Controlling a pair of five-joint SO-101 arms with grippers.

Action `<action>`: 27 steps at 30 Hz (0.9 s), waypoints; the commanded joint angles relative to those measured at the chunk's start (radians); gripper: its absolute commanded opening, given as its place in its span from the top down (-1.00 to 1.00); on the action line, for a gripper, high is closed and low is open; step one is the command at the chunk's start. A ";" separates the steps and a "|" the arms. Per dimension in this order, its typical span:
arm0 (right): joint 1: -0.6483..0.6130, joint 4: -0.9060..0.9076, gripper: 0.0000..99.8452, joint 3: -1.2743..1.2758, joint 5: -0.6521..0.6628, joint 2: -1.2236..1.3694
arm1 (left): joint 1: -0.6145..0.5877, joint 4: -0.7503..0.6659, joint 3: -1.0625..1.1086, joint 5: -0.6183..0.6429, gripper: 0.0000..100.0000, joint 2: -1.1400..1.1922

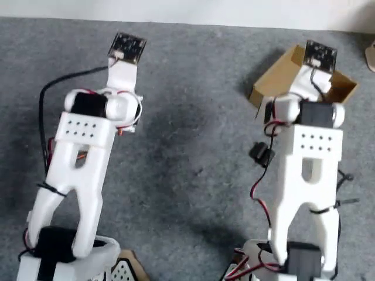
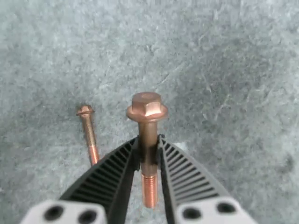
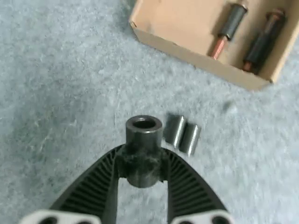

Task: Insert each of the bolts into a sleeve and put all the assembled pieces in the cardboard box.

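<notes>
On the grey table (image 1: 193, 146), seen from the high view, your left arm (image 1: 82, 152) stretches out over bare felt, and your right arm (image 1: 307, 158) reaches over the cardboard box (image 1: 275, 76), which sits at the far right and is partly covered by the wrist. In the left wrist view, your left gripper (image 2: 148, 141) is closed narrowly on the held bolt (image 2: 147, 116), pinching its smooth shank, with the hex head past the fingertips and the threaded end back between the fingers. The loose bolt (image 2: 88, 135) lies flat on the felt just beside it, apart from the fingers. In the right wrist view, your right gripper (image 3: 142, 151) clamps the held sleeve (image 3: 142, 140), its open bore facing the camera. Two loose sleeves (image 3: 182, 135) lie side by side, touching, on the table just beside it. Beyond them the cardboard box (image 3: 187, 51) holds two assembled pieces (image 3: 229, 28), each a bolt inside a sleeve.
</notes>
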 commanded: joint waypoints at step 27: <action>-0.114 -1.027 0.99 1.066 0.164 -0.610 | 0.113 -0.428 0.311 0.229 0.99 -0.073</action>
